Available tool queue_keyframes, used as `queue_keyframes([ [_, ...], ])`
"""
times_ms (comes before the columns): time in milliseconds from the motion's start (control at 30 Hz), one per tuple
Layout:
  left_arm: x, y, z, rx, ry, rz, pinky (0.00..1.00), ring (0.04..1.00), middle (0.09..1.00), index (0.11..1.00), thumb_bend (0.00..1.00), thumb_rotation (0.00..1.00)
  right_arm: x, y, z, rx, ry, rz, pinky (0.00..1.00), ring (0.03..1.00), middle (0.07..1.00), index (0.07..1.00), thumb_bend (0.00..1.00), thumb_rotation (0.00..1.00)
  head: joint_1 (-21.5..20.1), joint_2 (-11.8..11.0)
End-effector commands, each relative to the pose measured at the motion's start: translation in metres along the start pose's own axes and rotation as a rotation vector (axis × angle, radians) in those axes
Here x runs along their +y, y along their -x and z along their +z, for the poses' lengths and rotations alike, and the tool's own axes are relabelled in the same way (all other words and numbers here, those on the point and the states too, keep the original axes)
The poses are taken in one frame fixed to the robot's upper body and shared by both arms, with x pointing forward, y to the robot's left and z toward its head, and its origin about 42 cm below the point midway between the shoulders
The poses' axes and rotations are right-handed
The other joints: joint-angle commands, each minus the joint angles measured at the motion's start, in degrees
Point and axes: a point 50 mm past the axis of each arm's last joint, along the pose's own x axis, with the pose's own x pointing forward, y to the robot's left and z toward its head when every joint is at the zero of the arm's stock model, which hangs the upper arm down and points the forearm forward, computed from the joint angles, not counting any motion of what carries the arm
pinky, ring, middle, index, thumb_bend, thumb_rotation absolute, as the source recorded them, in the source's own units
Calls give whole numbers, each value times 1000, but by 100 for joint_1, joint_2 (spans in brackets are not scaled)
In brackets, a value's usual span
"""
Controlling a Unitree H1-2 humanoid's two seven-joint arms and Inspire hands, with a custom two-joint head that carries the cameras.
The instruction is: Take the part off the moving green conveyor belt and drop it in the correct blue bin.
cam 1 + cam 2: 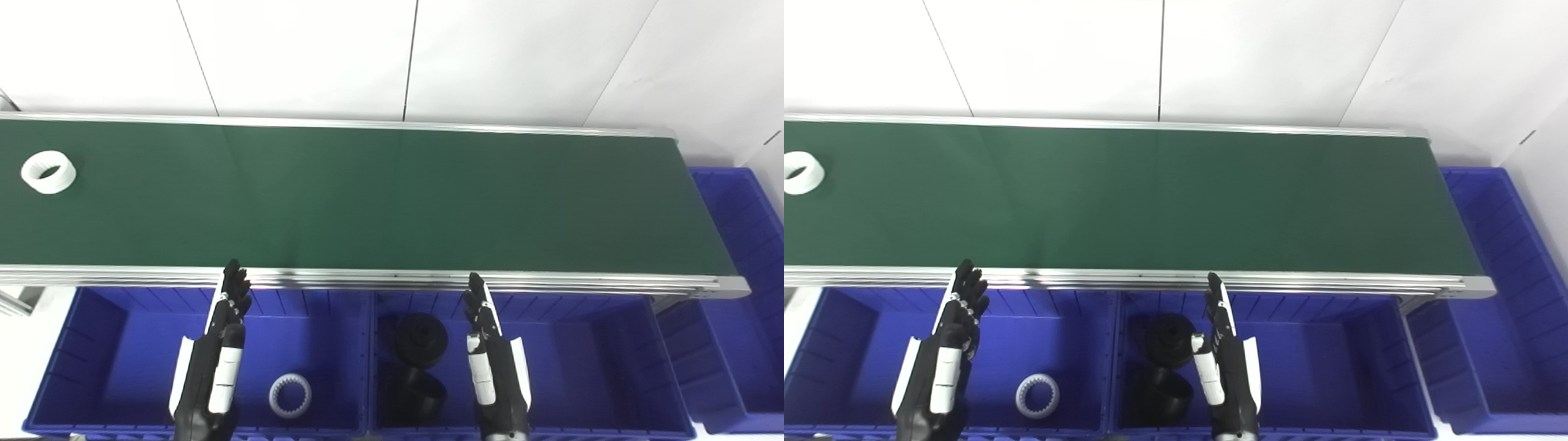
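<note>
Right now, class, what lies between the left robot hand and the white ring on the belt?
Only bare green belt and its metal rail separate the left robot hand from the white ring, shown in the left eye view.

The left robot hand [223,343] rises from the bottom edge, fingers [236,285] straight, close together and pointing away from the robot, holding nothing. The right robot hand [490,352] mirrors it, edge-on, fingers [474,294] extended forward, also holding nothing. The 2 hands are well apart at about the same height.
</note>
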Motion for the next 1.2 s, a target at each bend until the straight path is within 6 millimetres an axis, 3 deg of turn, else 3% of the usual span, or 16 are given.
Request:
queue_keyframes([
  [0, 0, 0, 8, -38, 0, -2, 1000, 1000, 1000, 1000, 580, 958, 2, -1, 9, -32, -1, -4, 982, 982, 993, 981, 850, 1000, 7, 1],
  [767, 1, 0, 6, -34, 5, -6, 1000, 1000, 1000, 1000, 575, 952, 3, 0, 9, -21, -15, 4, 1000, 999, 1000, 989, 866, 1000, 12, 0],
  [1167, 3, 3, 6, -30, 4, 13, 1000, 1000, 1000, 1000, 585, 936, -16, 11, 15, -51, 1, -57, 976, 995, 1000, 991, 881, 1000, 49, 23],
])
